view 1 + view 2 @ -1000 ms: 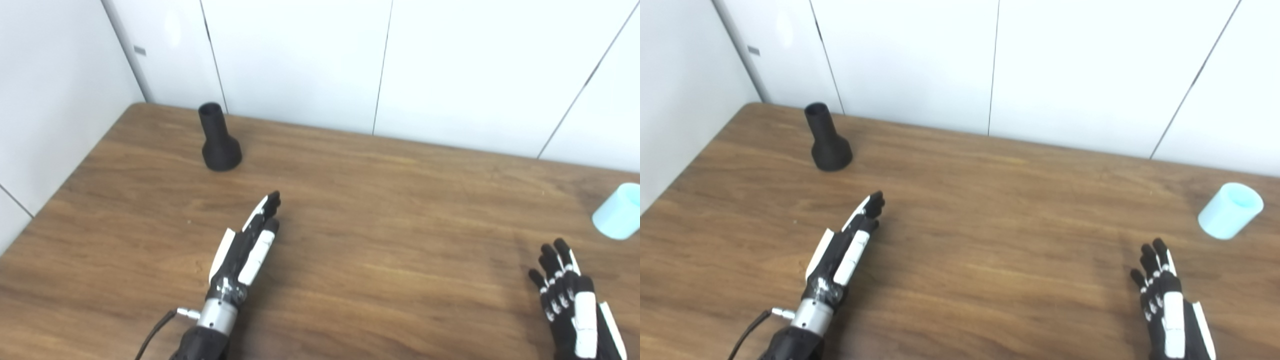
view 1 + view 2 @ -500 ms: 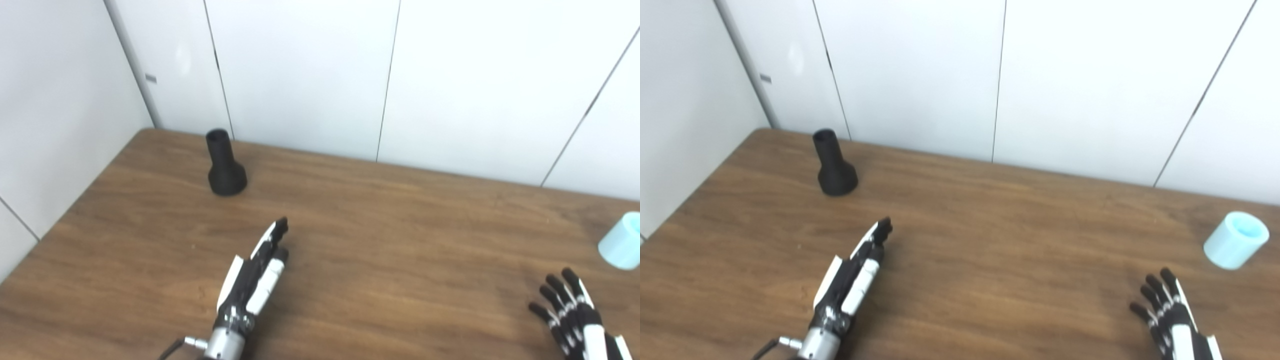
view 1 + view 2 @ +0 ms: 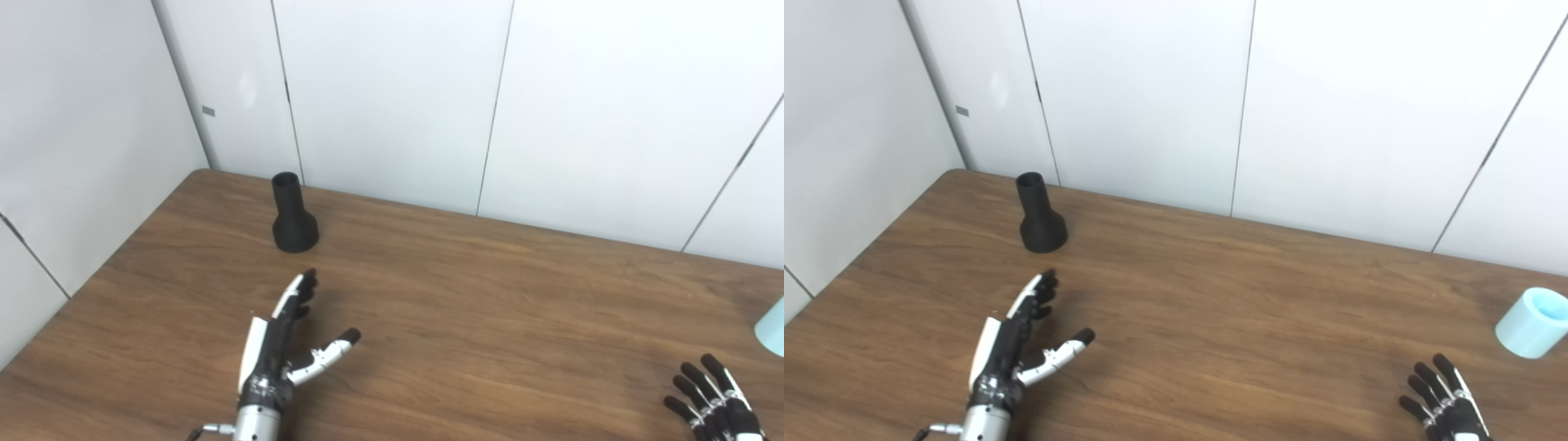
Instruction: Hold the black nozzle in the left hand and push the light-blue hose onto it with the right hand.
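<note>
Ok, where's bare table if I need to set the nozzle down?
Widest bare stretch: mid-table, between the left hand and right hand. Nozzle sits far left, hose at the right edge. Nowhere crowded.

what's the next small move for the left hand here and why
Probably reach the left hand forward toward the black nozzle. The hand is open with thumb spread and holds nothing, while the nozzle stands upright on its wide base on the table, just beyond the fingertips. The light-blue hose lies apart near the open right hand, so gripping the nozzle likely comes first.
</note>
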